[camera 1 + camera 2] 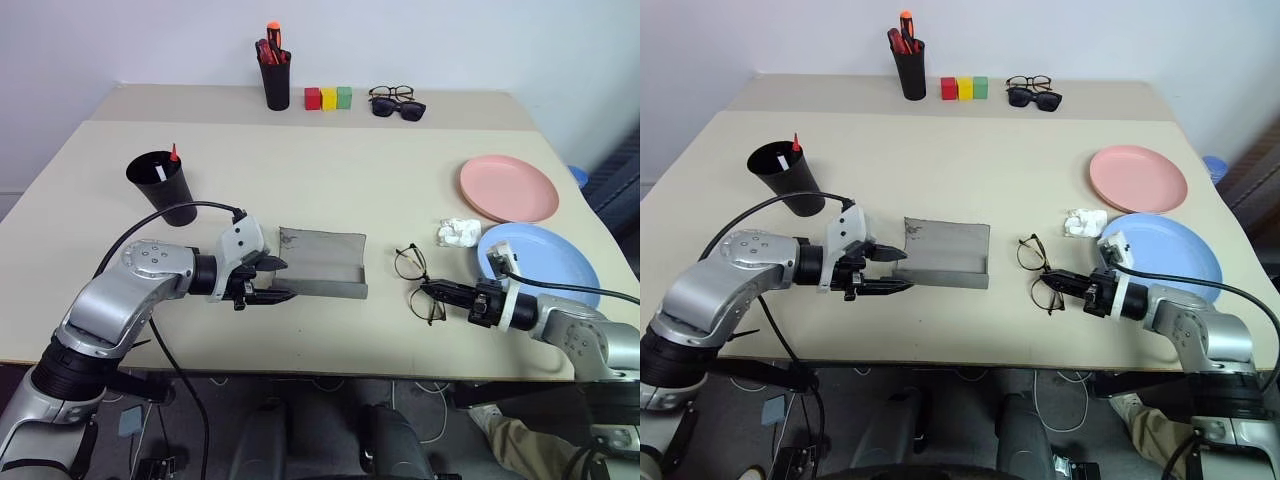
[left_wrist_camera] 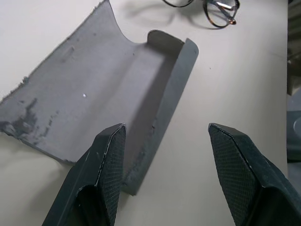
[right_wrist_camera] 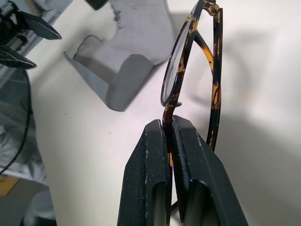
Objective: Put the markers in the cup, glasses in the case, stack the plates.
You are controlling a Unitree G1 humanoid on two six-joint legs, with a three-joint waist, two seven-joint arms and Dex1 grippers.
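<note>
The thin-framed glasses (image 1: 413,278) are on the table just right of the open grey case (image 1: 322,262). My right gripper (image 3: 168,136) is shut on the bridge between the lenses. My left gripper (image 1: 276,281) hovers open at the case's left end, with the near wall of the trough between its fingers (image 2: 108,160); nothing is gripped. The black cup (image 1: 166,188) stands at the left with the markers (image 1: 173,153) poking out of it. The pink plate (image 1: 508,187) and the blue plate (image 1: 545,258) lie side by side on the right.
A crumpled white scrap (image 1: 458,232) lies between the plates and the glasses. At the far edge stand a black pen holder (image 1: 275,78) with red pens, coloured blocks (image 1: 328,97), and sunglasses with another pair of spectacles (image 1: 397,103).
</note>
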